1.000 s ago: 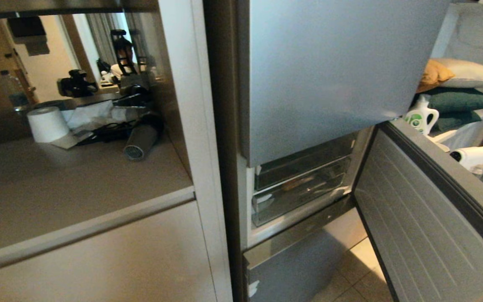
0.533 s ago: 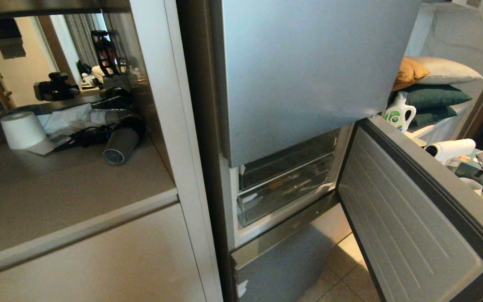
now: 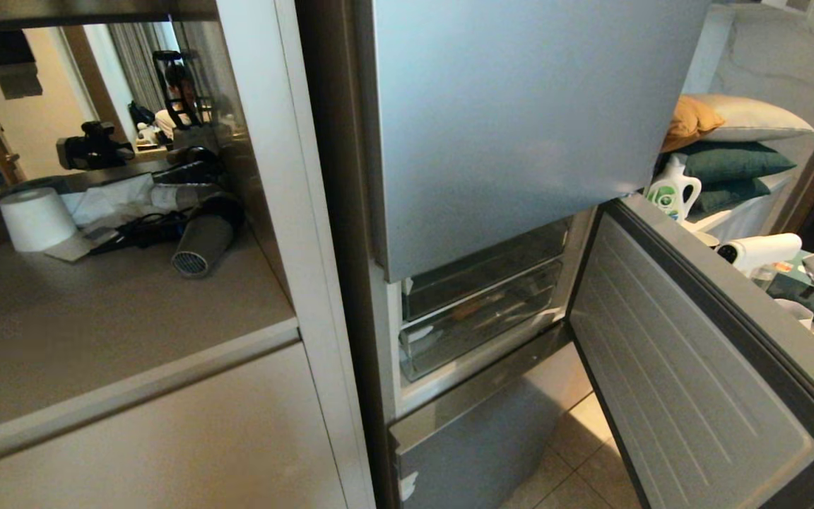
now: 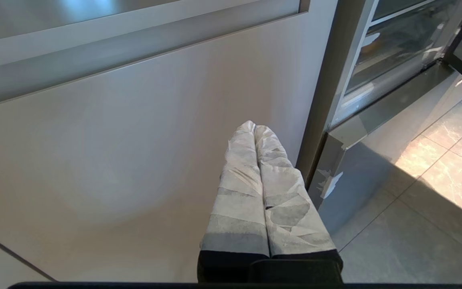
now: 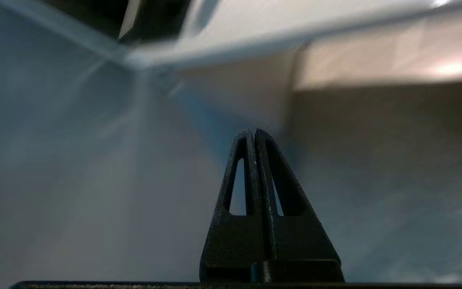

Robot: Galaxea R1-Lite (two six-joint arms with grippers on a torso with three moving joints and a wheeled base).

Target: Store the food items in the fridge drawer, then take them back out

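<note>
The fridge drawer [image 3: 481, 332] sits pushed in at the bottom of the open compartment, directly under the flat-fronted clear drawer [image 3: 485, 272] and above the closed lower freezer front [image 3: 478, 438]. Something brownish shows dimly through its clear front; I cannot tell whether it is the food. The drawer looks like light, stiff, slick plastic that could crack under a hard pinch, so the curved front lip seems the sensible place to hook and pull.

The open fridge door [image 3: 689, 382] stands just right of the drawer and narrows the approach from that side; the upper door [image 3: 520, 120] overhangs it. Well left of the drawer, a hair dryer [image 3: 202, 244] and paper roll [image 3: 36, 219] lie on the table [image 3: 96, 325].

The left end effector [image 4: 254, 128], tape-wrapped, is pressed closed and empty by the cabinet front [image 4: 134, 140]. The right end effector [image 5: 254, 132] is likewise closed on nothing, its surroundings blurred.
</note>
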